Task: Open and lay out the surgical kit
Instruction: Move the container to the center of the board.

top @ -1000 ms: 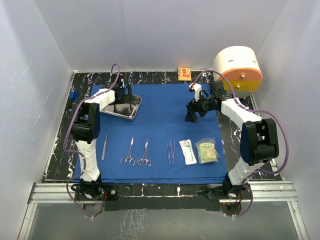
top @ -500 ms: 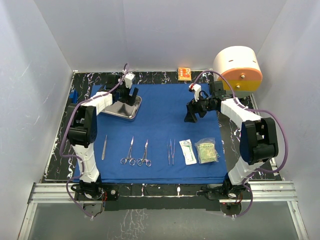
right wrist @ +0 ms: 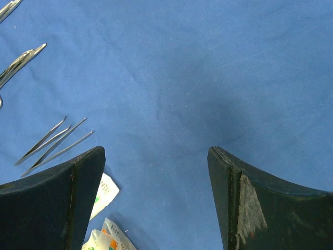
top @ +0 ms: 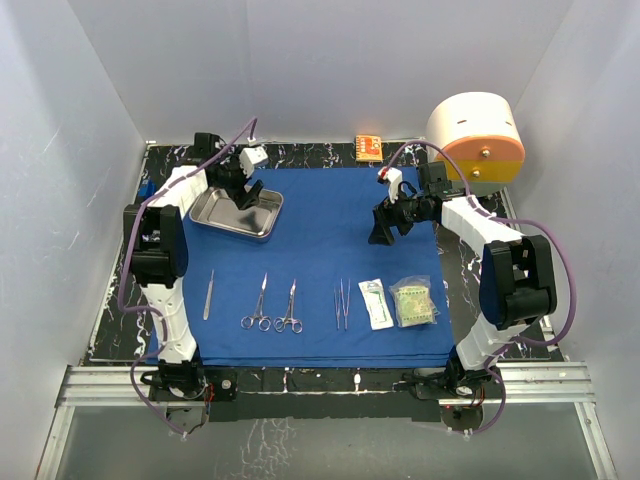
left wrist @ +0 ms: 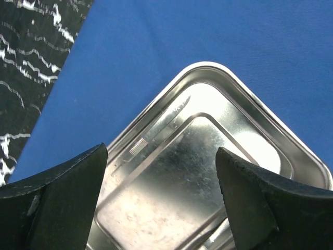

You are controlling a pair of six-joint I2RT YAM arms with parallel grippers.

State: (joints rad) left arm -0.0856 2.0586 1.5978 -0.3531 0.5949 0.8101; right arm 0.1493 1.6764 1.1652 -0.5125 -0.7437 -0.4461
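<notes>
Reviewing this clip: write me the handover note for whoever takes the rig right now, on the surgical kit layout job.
Left gripper: open, empty, hovering over the shiny rectangular steel tray at the far left of the royal-blue cloth drape.
Right gripper: open, empty, above bare drape on the far right.
Near edge, left to right: slim metal tweezers, two ring-handled forceps, more tweezers, two small sealed packets.
Done: drape spread flat, items set in a row.
Left: laying out the slim metal instruments still in the tray; check spacing first.
</notes>
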